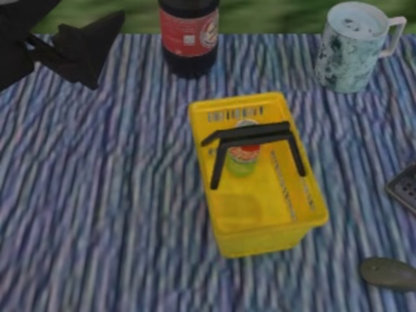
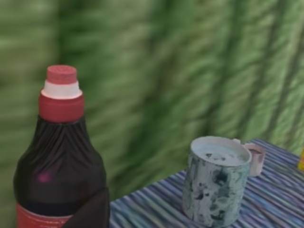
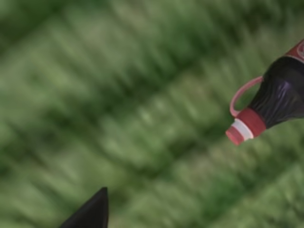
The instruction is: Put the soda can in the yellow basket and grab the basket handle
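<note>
The top camera looks steeply down at a slant on the counter (image 1: 97,214). Both wrist cameras face outward across it, sharing the dark bottle (image 2: 59,166) with the top view.

Striped table (image 1: 117,214): yellow basket (image 1: 286,221), bottle (image 1: 189,36), mug (image 1: 354,45).

Even, flat light from overhead, no glare anywhere. The yellow basket (image 1: 259,174) throws only a faint soft shadow onto the striped cloth (image 1: 97,208), and its black handle (image 1: 255,138) lays a dim bar across the basket floor. Everything looks slightly soft in the top view; both wrist views smear the green backdrop (image 2: 190,61) into streaks.
</note>
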Controlling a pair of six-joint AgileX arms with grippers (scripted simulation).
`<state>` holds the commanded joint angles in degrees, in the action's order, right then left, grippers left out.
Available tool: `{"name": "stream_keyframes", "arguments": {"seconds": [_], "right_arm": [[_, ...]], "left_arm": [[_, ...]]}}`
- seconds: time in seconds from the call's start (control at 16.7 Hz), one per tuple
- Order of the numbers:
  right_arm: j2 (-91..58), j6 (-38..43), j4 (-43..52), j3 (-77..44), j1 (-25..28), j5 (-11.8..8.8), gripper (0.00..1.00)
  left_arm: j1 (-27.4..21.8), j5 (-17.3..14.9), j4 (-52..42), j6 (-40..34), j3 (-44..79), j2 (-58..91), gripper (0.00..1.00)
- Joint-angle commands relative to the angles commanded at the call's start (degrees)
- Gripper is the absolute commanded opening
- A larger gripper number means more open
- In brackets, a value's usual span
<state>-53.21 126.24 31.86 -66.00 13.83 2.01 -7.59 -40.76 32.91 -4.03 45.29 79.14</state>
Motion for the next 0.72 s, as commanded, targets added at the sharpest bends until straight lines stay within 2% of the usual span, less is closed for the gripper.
{"name": "stream_keyframes", "arguments": {"seconds": [0.42, 0.72], "right_arm": [[-20.8, 61.6, 11.4, -31.0, 7.8, 0.6, 1.0], [-38.0, 103.1, 22.6, -46.8, 13.5, 0.5, 1.0]], "left_arm": [[3.6, 14.8, -12.7, -0.1, -16.0, -29.9, 1.0], [5.8, 24.2, -20.5, 0.7, -26.7, -49.4, 1.0]]}}
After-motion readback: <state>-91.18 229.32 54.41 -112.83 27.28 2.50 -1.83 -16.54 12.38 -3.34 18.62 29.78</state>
